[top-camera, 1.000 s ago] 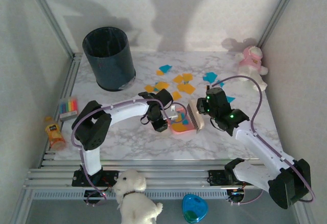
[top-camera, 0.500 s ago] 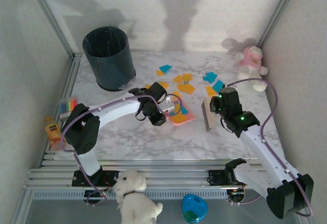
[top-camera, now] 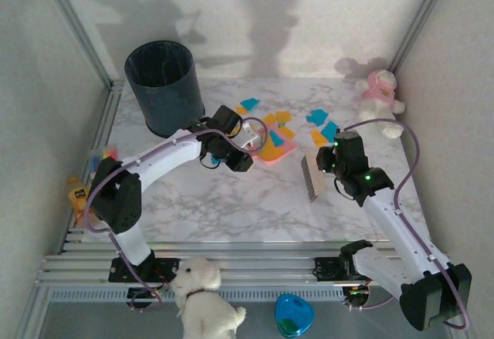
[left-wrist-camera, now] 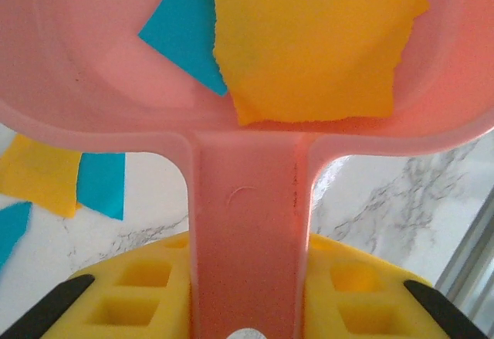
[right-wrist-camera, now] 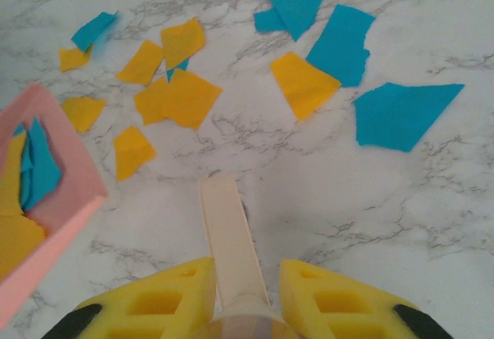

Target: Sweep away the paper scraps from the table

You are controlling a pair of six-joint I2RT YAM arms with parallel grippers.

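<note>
Comparing the top view with a second ago, the pink plastic dustpan (top-camera: 274, 147) is seen to have been shifted slightly up near the centre of the frame, nearer the dark round bin (top-camera: 164, 88) at the upper left. The cream bristle brush (top-camera: 311, 175) has been drawn off to the right and is now well apart from the pan.

The left jaws are closed on the dustpan's flat handle, as shown at the bottom of the left wrist view. The right jaws are closed on the brush's narrow cream handle (right-wrist-camera: 228, 238).

Several small angular orange-yellow and teal-blue paper scraps (left-wrist-camera: 309, 38) are held inside the pan. Many more paper scraps (top-camera: 279, 119) are left loose on the white grey-veined marble worktop (top-camera: 231, 200), in the upper middle and upper right of the top view. In the right wrist view they (right-wrist-camera: 185, 96) are spread ahead of the brush.

One load is judged to be gathered and probably bound for the bin, so the sweeping is only partly done. The pan is lifted clear of the worktop.

No writing can be read. The print on the small orange bottle (top-camera: 79, 200) at the left edge is too small to make out.
</note>
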